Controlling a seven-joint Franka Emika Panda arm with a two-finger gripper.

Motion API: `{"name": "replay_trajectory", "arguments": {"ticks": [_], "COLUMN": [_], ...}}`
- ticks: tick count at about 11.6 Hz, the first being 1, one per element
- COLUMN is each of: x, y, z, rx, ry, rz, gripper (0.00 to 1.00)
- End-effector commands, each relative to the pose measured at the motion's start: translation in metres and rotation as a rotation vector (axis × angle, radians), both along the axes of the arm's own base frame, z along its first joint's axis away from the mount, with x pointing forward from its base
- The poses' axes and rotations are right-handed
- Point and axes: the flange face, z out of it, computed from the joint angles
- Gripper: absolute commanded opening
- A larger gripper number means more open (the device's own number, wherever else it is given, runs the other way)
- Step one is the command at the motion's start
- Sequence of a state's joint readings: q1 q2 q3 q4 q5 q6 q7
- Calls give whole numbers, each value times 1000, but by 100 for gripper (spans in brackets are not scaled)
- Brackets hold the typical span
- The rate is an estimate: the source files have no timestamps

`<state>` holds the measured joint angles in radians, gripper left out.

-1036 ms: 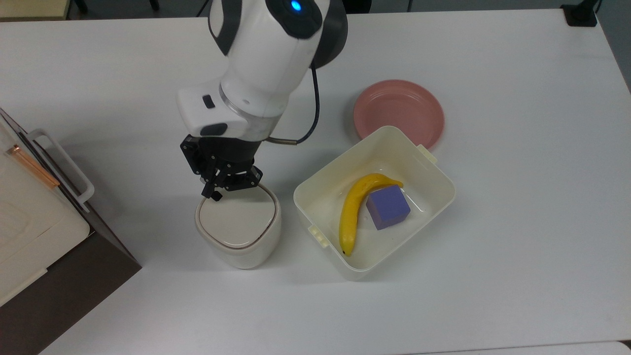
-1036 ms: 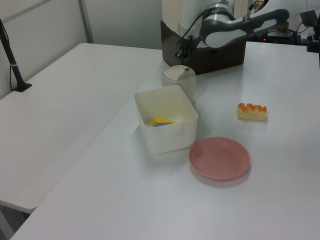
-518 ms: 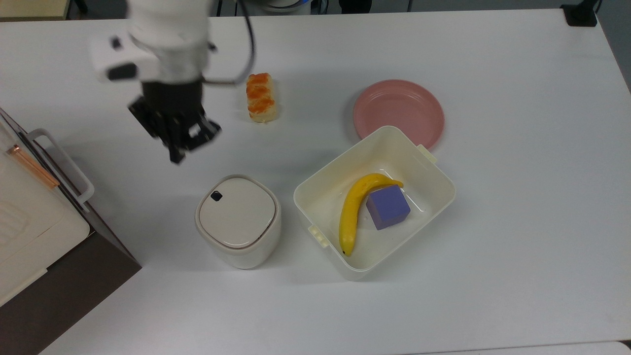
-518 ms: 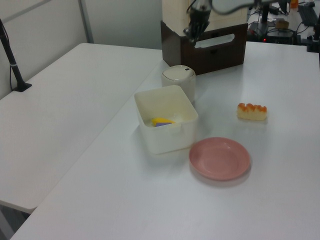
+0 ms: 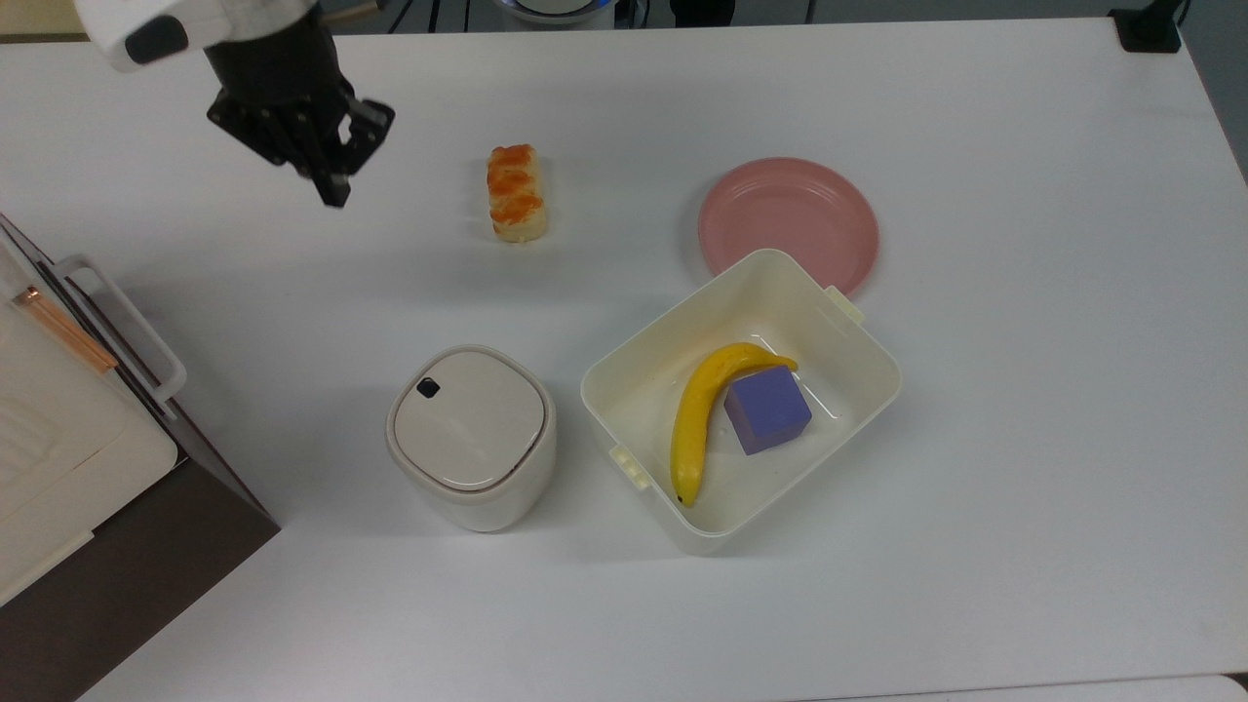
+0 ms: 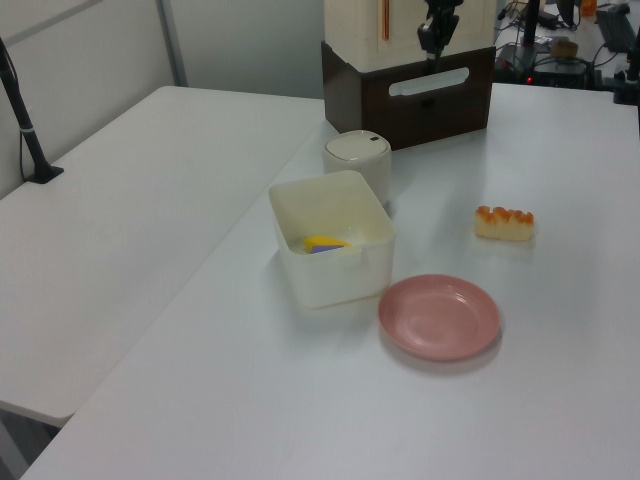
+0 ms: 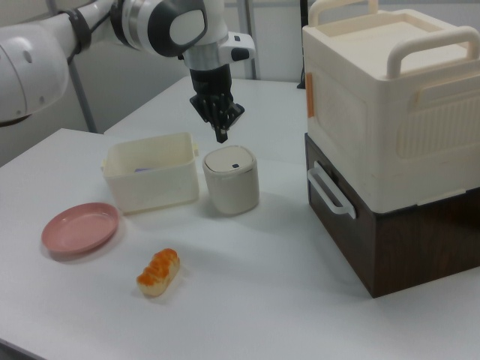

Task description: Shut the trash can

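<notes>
Since half a second ago the gripper (image 5: 327, 180) has moved further away from the trash can (image 5: 472, 437), travelling toward the top view's upper left corner and higher above the table (image 5: 1024, 409); a second ago it was right at the far edge of the lid. It now hangs in the air well apart from everything, its fingers pointing down and drawn close together with nothing between them. The trash can stands where it was, near the middle of the table, its lid (image 5: 469, 418) lying flat and shut with the small black button (image 5: 427, 387) at the top view's upper left corner of the lid. Just beside it on the top view's right sits the open tub (image 5: 624, 370), holding a banana (image 5: 694, 419) and a purple block (image 5: 767, 409) that touch each other. A pink plate (image 5: 788, 219) lies just beyond the tub's far corner, and a bread roll (image 5: 516, 191) rests alone between the plate and the gripper in the top view. At the top view's left edge stands the white-and-brown box (image 5: 58, 458) with its handle (image 5: 127, 336) facing the trash can, with a strip of bare table between them. The table's near side and the top view's right side are bare and open.
</notes>
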<state>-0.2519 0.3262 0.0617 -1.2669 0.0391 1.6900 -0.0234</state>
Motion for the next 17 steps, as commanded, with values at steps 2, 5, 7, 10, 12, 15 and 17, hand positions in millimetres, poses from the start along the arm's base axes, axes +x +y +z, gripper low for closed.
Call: {"name": "replay_trajectory", "arguments": {"ticks": [2, 5, 7, 10, 12, 15, 17], "x": [-41, -43, -42, -43, -48, -61, -66], "y": [3, 20, 23, 27, 28, 29, 41], "z": [40, 47, 46, 48, 50, 60, 58], "rx": [44, 37, 34, 30, 22, 9, 17], "ry": [28, 26, 30, 26, 27, 29, 35], "rz": [74, 71, 40, 45, 53, 64, 66], "gripper": [11, 37, 82, 100, 100, 100, 100]}}
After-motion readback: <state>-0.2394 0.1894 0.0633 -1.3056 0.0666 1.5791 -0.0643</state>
